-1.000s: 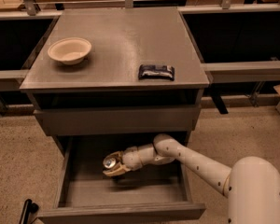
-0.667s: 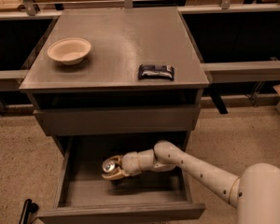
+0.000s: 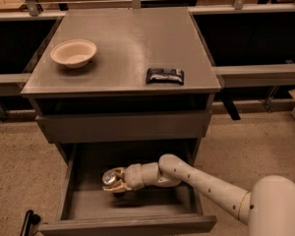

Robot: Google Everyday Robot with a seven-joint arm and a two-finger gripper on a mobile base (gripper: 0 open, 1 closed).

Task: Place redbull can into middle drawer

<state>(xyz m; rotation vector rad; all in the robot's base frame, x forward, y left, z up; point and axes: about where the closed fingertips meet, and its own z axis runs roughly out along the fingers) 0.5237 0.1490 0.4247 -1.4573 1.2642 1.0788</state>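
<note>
hand (image 3: 117,182) grips slim blue-and-silver redbull can (image 3: 108,176), holding it low inside wide dark-grey pulled-out middle drawer (image 3: 152,203), left of centre, probably to release it without toppling.

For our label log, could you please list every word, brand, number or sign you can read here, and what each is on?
No text here can be read.
snack packet on the cabinet top: pale markings, too blurred to read.
redbull can, held by the gripper inside the middle drawer: no lettering legible.
bowl: plain, no marks.
</note>
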